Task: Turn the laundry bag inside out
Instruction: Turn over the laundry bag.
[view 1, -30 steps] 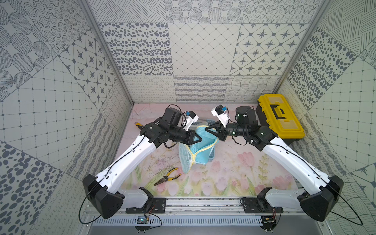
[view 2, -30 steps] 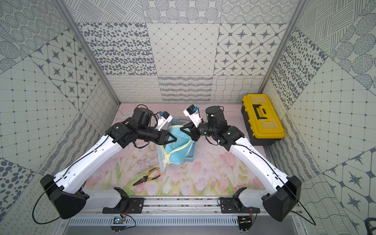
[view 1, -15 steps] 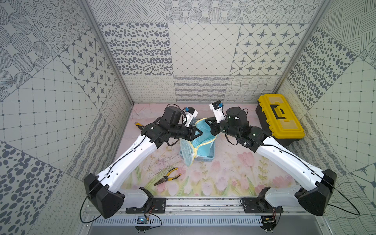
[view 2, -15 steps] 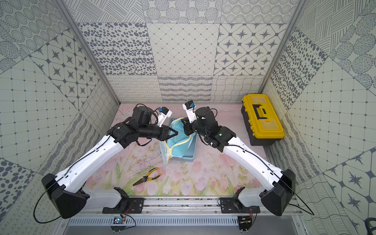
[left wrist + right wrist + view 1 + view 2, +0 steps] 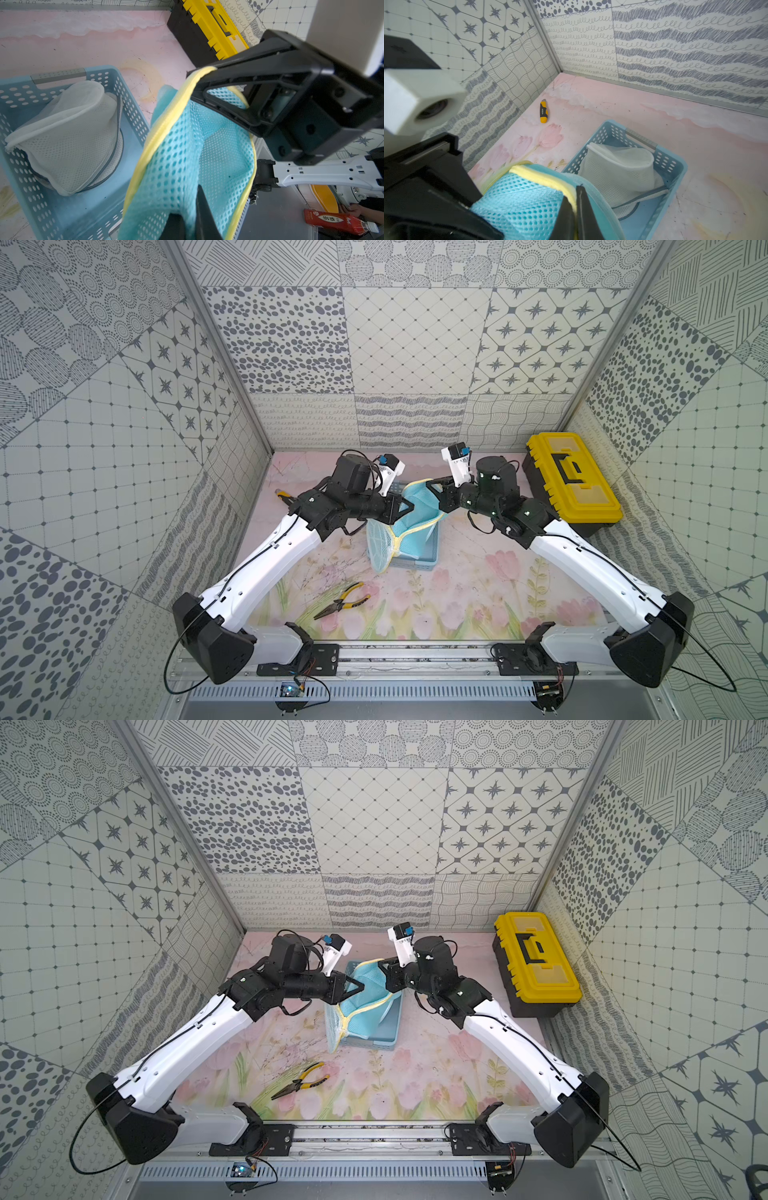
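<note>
In both top views the blue mesh laundry bag [image 5: 409,514] with yellow trim hangs above the bench [image 5: 457,593], lifted between the two arms over a pale blue perforated basket [image 5: 417,562]. The left tool [image 5: 411,506] is pressed together on the bag's near rim, and the right tool [image 5: 430,485] pinches the opposite rim, so the mouth is held apart between them. Yellow-handled pliers [image 5: 343,600] lie on the bench nearer the rail, well apart from the basket; a yellow and black toolbox [image 5: 571,485] stands against the right wall, just beside the right arm's wrist. In a top view the bag's lower end droops past the basket's left edge [image 5: 334,1027].

From the left wrist, the left tool [image 5: 192,209] is clamped on blue mesh [image 5: 178,149], and the right tool's black frame [image 5: 270,93] crowds the rim, blocking much of the bag's mouth. Beside it the basket [image 5: 133,116] holds a white mesh bag [image 5: 68,133] — it sits to one side of the lifted one.

From the right wrist, the right tool [image 5: 576,199] is shut on the yellow trim [image 5: 542,176]. The left arm's black body [image 5: 425,187] hides the rest of the bag. A yellow utility knife [image 5: 543,112] lies near the corner — apart from the basket [image 5: 675,172].
</note>
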`<state>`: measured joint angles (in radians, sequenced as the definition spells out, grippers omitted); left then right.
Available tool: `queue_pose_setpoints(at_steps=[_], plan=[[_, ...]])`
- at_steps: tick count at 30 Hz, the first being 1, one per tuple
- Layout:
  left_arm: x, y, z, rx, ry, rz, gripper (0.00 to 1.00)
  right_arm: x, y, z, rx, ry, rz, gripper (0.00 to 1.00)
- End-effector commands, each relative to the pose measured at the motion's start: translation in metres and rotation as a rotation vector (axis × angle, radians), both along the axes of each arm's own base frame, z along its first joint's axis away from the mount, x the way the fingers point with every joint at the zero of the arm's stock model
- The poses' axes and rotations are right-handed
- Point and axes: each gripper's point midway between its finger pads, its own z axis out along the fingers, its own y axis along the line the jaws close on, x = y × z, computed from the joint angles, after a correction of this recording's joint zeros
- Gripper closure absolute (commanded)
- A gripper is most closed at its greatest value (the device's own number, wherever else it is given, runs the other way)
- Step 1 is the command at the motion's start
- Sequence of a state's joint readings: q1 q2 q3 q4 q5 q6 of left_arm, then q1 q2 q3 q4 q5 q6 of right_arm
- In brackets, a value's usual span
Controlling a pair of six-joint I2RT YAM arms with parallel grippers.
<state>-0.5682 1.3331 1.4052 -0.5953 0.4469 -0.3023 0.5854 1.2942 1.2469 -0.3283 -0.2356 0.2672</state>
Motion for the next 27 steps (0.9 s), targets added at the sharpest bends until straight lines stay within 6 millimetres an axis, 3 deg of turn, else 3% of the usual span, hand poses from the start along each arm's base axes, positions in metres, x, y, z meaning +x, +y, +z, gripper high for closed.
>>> queue_pose_setpoints(at_steps=[1,5,7,10,11,13,20,27], plan=[[-0.07,0.008,-0.006,0.009,0.166,-0.209,1.0,0.061,-0.097,-0.033,-0.12,0.042,-0.401,1.0],[-0.074,0.002,0.0,-0.027,0.166,-0.263,1.0,0.044,-0.064,-0.024,-0.044,0.003,-0.165,1.0],[-0.07,0.002,-0.001,-0.02,0.158,-0.244,1.0,0.021,-0.043,-0.006,0.046,-0.051,0.012,0.99],[-0.067,0.0,0.001,-0.047,0.149,-0.235,1.0,-0.006,-0.024,0.007,0.142,-0.091,0.188,0.43],[-0.067,-0.001,0.001,-0.055,0.145,-0.238,1.0,-0.012,-0.021,0.01,0.163,-0.099,0.227,0.33],[-0.068,-0.002,0.003,-0.066,0.14,-0.246,1.0,-0.02,-0.018,0.011,0.186,-0.105,0.286,0.24],[-0.069,-0.004,0.006,-0.087,0.119,-0.254,1.0,-0.059,0.0,0.018,0.274,-0.09,0.562,0.09],[-0.051,0.001,0.012,-0.072,0.07,-0.15,1.0,-0.078,0.012,0.005,0.254,-0.039,0.672,0.08]])
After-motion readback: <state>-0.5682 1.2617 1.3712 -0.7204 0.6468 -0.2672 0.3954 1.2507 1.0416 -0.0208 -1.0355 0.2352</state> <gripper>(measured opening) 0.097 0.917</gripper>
